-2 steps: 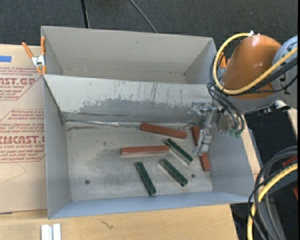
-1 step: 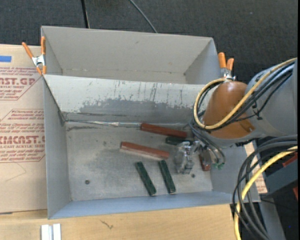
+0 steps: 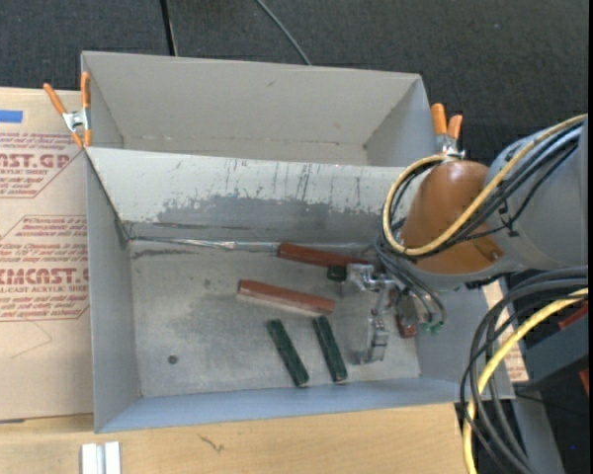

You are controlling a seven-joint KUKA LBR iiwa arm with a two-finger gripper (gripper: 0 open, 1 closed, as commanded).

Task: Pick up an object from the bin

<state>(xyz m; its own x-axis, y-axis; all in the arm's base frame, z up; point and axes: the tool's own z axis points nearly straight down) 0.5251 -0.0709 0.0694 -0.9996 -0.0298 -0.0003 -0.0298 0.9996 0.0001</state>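
My gripper (image 3: 377, 339) hangs low over the right part of the bin floor. Just to its left lies a dark green bar (image 3: 329, 350), pointing roughly front to back. A second dark green bar (image 3: 288, 354) lies a little further left, almost parallel to the first. Behind the two bars a reddish-brown flat stick (image 3: 286, 297) rests at a slight slant. At the foot of the back wall lies another reddish-brown flat stick.
The arm with its orange cover and cables reaches in over the bin's right wall. The right wall stands close to the gripper. The left half of the floor holds only a small dark speck (image 3: 173, 359).
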